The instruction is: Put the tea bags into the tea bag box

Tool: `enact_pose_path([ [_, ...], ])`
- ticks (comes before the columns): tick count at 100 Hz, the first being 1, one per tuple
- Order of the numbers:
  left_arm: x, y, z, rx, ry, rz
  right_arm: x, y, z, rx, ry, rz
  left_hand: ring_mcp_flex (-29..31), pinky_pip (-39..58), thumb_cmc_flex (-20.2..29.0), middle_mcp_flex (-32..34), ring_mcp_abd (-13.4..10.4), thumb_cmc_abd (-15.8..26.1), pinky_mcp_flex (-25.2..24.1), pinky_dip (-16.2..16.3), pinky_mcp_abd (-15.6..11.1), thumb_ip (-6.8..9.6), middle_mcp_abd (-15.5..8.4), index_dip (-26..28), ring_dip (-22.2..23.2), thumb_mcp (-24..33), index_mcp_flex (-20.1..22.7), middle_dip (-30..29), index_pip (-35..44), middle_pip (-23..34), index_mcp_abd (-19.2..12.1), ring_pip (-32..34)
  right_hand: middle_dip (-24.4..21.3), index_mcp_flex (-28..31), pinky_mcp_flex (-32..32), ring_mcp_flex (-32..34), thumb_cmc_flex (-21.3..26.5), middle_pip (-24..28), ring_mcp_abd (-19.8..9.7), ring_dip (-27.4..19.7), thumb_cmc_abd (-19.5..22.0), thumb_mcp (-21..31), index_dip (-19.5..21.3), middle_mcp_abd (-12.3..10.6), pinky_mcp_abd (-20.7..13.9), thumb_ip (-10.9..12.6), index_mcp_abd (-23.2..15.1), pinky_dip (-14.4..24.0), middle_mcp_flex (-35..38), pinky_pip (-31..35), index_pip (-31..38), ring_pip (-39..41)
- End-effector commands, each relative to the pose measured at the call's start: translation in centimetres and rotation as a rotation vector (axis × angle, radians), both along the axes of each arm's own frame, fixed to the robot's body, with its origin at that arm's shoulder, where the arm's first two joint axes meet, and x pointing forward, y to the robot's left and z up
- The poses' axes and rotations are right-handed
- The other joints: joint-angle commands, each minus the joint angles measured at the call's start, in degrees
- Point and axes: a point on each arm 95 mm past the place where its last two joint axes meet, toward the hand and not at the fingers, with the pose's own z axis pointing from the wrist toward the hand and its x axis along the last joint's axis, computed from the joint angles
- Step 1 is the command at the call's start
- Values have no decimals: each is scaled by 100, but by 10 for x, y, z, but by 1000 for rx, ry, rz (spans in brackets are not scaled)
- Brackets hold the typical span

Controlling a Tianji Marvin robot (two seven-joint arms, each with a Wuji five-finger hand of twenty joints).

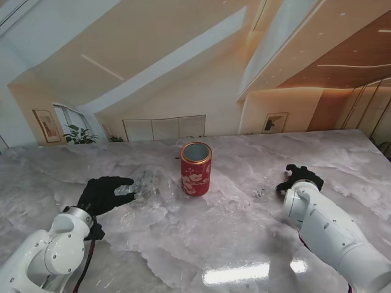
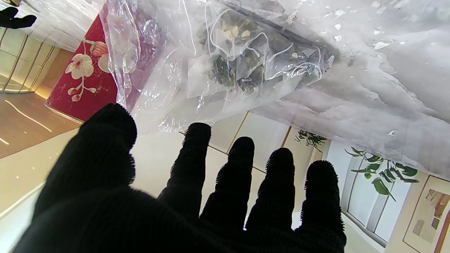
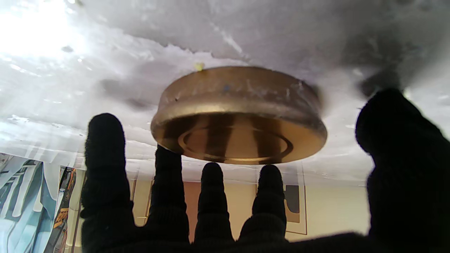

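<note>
The marble table (image 1: pixel 244 244) fills the lower half of the stand view. At its centre stands the box (image 1: pixel 195 168), a red tin with white flowers and a gold rim, upright and open-topped. Just left of it lies a clear bag (image 1: pixel 144 183) of tea bags (image 2: pixel 242 59), crumpled, dark leaves and white strings showing through. The left hand (image 1: pixel 105 193) hovers beside the bag, fingers spread, holding nothing. At right, well apart from the box, the right hand (image 1: pixel 298 178) spreads over a gold lid (image 3: pixel 239 116) lying flat, not gripping it. Bare marble surrounds all.
</note>
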Motion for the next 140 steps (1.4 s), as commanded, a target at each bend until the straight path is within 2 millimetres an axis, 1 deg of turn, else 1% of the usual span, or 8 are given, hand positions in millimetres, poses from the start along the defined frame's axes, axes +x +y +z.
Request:
enact_pose_path([
  [1, -2, -4, -1, -7, 10, -13, -6, 3, -12, 19, 39, -11, -171, 63, 135, -193, 72, 147, -86, 64, -47, -116, -94, -15, 7, 42, -17, -45, 23, 28, -93, 27, 115, -291, 220, 328, 438, 105, 175, 68, -241, -44, 92, 107, 27, 170, -125, 16, -82, 173, 113, 142],
  [22, -3, -3, -1, -6, 3, -11, -7, 2, -17, 38, 52, -23, -159, 96, 136, -175, 100, 141, -73, 60, -28, -115, -81, -11, 11, 47, 0, -46, 36, 34, -100, 37, 308, -264, 592, 761, 719, 617, 352, 114, -355, -63, 185, 200, -70, 353, -194, -207, -116, 308, 575, 255],
  [54, -4, -2, 0, -12, -1, -9, -9, 2, -21, 30, 93, -24, -154, 127, 126, -161, 118, 141, -75, 56, -9, -117, -72, -8, 15, 47, 6, -47, 43, 29, -121, 47, 573, -256, 1082, 1134, 1596, 1399, 123, 397, -758, 50, -163, 248, -508, 714, -321, -118, -149, 662, 1430, 863],
  [62, -4, -2, 0, -15, -1, -8, -10, 1, -21, 19, 99, -22, -161, 131, 119, -173, 119, 149, -77, 54, -8, -120, -83, -8, 14, 44, 1, -49, 41, 22, -120, 45, 633, -262, 1204, 1189, 1859, 1591, 55, 472, -901, 227, -293, 243, -660, 685, -354, -23, -164, 729, 1534, 1025],
  [69, -4, -2, 0, -16, -1, -8, -10, 1, -21, 10, 104, -21, -155, 136, 120, -164, 125, 145, -72, 54, -11, -121, -86, -6, 14, 44, 8, -48, 45, 24, -123, 47, 652, -286, 1282, 1211, 1720, 1712, -6, 535, -1536, 1607, -446, 221, -777, 58, -382, 117, -170, 738, 1688, 1160],
  [76, -3, -2, 0, -18, -2, -8, -11, 0, -21, 2, 104, -20, -157, 142, 120, -161, 131, 145, -72, 54, -6, -121, -80, -6, 16, 44, 10, -46, 46, 26, -129, 49, 656, -277, 1329, 1223, 1732, 1731, -29, 568, -1763, 2116, -464, 214, -837, -86, -399, 156, -171, 757, 1740, 1230],
  [114, -3, -3, 1, -26, -10, 1, -11, -2, -20, -12, 84, -21, -158, 162, 123, -148, 150, 145, -78, 54, 13, -124, -72, -1, 18, 46, 26, -45, 56, 20, -136, 56, 951, -127, 2111, 1615, 2291, 2501, -268, 797, -1511, 2431, -412, 235, -1486, 38, -488, 240, -208, 1040, 2402, 1794],
  [140, -3, -2, 1, -29, -15, 4, -12, -4, -15, -7, 44, -18, -155, 182, 121, -140, 153, 147, -69, 58, 14, -124, -69, 4, 20, 47, 39, -42, 65, 20, -145, 61, 1012, 7, 2217, 1691, 2372, 2715, -340, 859, -1434, 2489, -412, 248, -1592, 55, -493, 257, -220, 1027, 2544, 1953],
])
